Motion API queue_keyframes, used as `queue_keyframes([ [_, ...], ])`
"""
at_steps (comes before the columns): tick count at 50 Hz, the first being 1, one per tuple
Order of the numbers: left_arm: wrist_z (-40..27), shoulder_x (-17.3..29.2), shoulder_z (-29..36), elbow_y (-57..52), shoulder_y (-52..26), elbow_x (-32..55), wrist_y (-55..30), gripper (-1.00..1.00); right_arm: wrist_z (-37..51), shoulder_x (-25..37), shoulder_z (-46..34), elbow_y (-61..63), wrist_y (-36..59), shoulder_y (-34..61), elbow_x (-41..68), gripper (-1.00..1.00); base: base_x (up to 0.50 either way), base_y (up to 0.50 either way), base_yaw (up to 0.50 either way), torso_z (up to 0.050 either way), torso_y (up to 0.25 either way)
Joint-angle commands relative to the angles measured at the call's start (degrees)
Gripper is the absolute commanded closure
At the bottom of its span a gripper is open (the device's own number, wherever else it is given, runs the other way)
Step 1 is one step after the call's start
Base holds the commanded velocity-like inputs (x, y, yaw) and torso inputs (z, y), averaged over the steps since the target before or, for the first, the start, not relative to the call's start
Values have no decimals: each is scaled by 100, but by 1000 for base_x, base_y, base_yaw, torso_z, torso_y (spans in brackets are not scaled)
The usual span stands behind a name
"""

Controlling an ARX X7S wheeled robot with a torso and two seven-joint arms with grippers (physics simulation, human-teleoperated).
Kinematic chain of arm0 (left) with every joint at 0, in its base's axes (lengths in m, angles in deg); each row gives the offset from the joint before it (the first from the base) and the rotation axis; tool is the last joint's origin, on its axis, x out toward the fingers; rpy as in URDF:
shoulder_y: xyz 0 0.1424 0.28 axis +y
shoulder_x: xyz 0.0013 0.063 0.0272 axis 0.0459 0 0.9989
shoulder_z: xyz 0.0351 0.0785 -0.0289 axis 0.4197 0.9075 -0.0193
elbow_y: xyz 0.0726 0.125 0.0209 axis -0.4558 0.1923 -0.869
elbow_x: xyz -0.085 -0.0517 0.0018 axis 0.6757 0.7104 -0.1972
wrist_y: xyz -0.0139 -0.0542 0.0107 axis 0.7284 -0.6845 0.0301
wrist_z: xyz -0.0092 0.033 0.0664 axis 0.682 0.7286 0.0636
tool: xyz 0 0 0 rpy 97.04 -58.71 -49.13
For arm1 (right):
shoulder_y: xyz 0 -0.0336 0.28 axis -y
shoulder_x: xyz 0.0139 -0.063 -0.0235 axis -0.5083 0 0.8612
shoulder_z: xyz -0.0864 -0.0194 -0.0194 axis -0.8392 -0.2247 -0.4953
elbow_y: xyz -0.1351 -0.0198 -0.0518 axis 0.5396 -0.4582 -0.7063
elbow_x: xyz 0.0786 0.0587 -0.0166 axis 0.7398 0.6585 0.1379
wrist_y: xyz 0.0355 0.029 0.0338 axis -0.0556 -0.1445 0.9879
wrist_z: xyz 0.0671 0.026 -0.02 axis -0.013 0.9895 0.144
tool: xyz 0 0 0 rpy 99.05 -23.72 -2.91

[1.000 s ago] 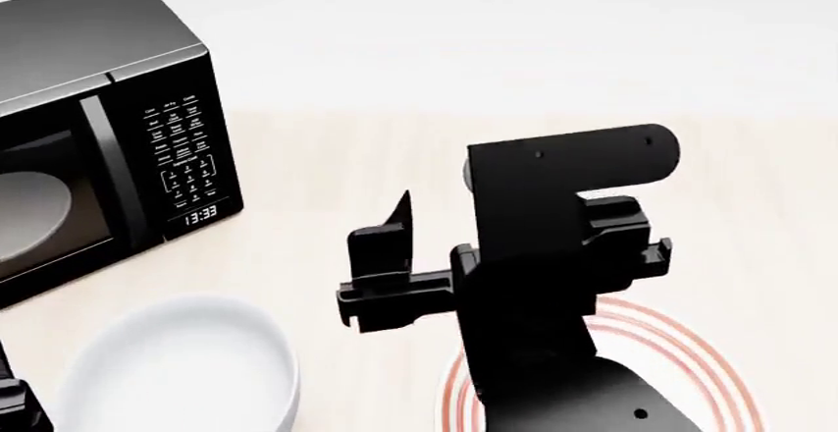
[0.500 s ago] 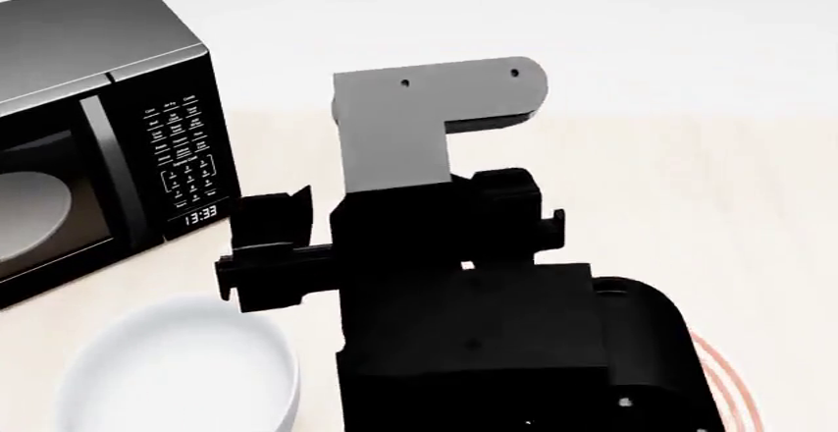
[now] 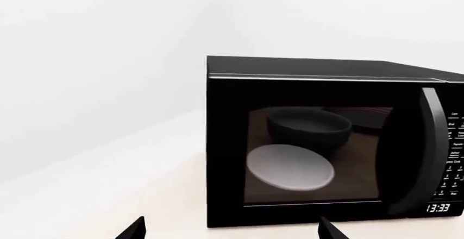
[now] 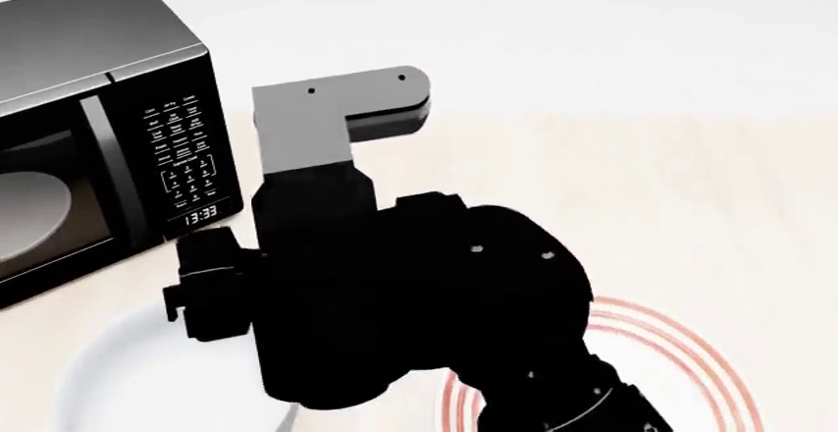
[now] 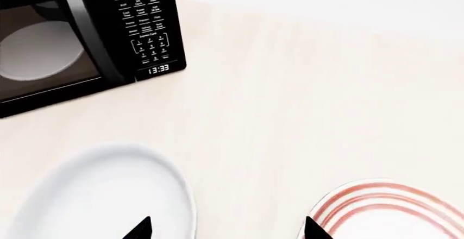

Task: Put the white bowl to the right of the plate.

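The white bowl (image 5: 101,195) sits on the pale wooden table, left of the red-ringed plate (image 5: 392,212). My right gripper (image 5: 227,231) is open and empty. It hangs above the bare gap between them, one fingertip (image 5: 141,229) over the bowl's rim side, the other (image 5: 313,229) by the plate's edge. In the head view my right arm (image 4: 392,295) hides the upper right part of the bowl (image 4: 98,363) and part of the plate (image 4: 688,353). My left gripper (image 3: 232,233) is open and empty, facing the microwave door.
A black microwave (image 4: 92,128) stands at the table's back left, door shut, clock reading 13:33. Its greyish turntable disc (image 3: 290,167) shows through the glass. Bare table (image 4: 654,187) lies behind and right of the plate.
My right arm has swung left and lower in the head view. It now covers the upper right part of the bowl, and the plate's right part shows again.
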Motion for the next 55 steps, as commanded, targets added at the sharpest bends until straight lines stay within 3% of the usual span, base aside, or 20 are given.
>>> queue_keyframes([
  [1, -36, 23, -60, -1, 24, 49, 18, -100, -11, -11, -664, -1038, -684, 314, 693, -100, 0, 0, 0, 0, 0],
  [9, -42, 30, -70, -51, 62, 93, 20, -100, 10, -19, -1107, -1390, -1085, 392, 1190, -100, 0, 0, 0, 0, 0],
  [20, -52, 43, -67, -56, 87, 126, 49, -100, -687, -18, -1875, -2016, -1485, 779, 1478, -100, 0, 0, 0, 0, 0],
  [33, -61, 66, -61, -99, 122, 171, 61, -100, -1644, -38, -2644, -2974, -2614, 1070, 2228, -100, 0, 0, 0, 0, 0],
  [38, -68, 74, -49, -106, 134, 172, 76, -100, -1888, -44, -3169, -3307, -2959, 1196, 2489, -100, 0, 0, 0, 0, 0],
  [51, -78, 95, -81, -160, 190, 230, 103, -100, -2875, -56, -5806, -3642, -3976, 1626, 3969, -100, 0, 0, 0, 0, 0],
  [55, -84, 101, -85, -153, 189, 247, 107, -100, -3021, -56, -6283, -3558, -4173, 1725, 4264, -100, 0, 0, 0, 0, 0],
])
